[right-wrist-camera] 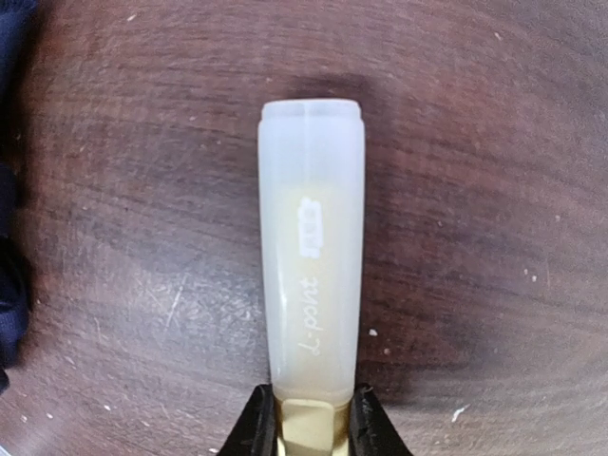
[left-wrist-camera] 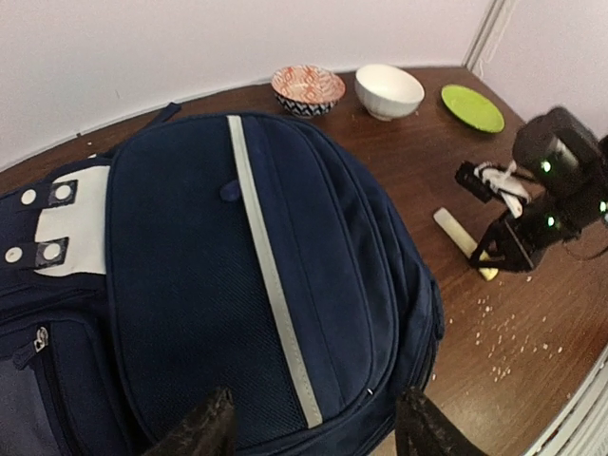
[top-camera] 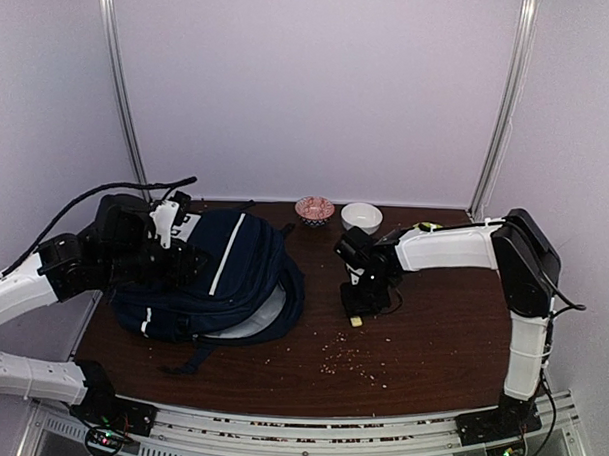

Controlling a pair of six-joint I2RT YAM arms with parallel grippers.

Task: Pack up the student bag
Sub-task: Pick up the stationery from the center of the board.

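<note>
The student bag (top-camera: pixel 223 275) lies on the left half of the table, navy with a thin white stripe, and grey lining shows at its near edge. My left gripper (top-camera: pixel 179 254) hovers over it, and the left wrist view has the bag (left-wrist-camera: pixel 285 266) filling the space beneath the open left gripper (left-wrist-camera: pixel 313 432), which holds nothing. My right gripper (top-camera: pixel 360 300) points down at the table right of the bag. In the right wrist view the right gripper (right-wrist-camera: pixel 311 418) is shut on the yellow end of a frosted white stick (right-wrist-camera: pixel 312 256) lying on the wood.
At the back edge stand a red patterned bowl (top-camera: pixel 314 208), a white bowl (top-camera: pixel 361 216) and a green plate (top-camera: pixel 430 226). Pale crumbs (top-camera: pixel 350 360) are scattered on the brown table in front of the right gripper. The bag's dark strap (top-camera: pixel 185 362) trails toward the near edge.
</note>
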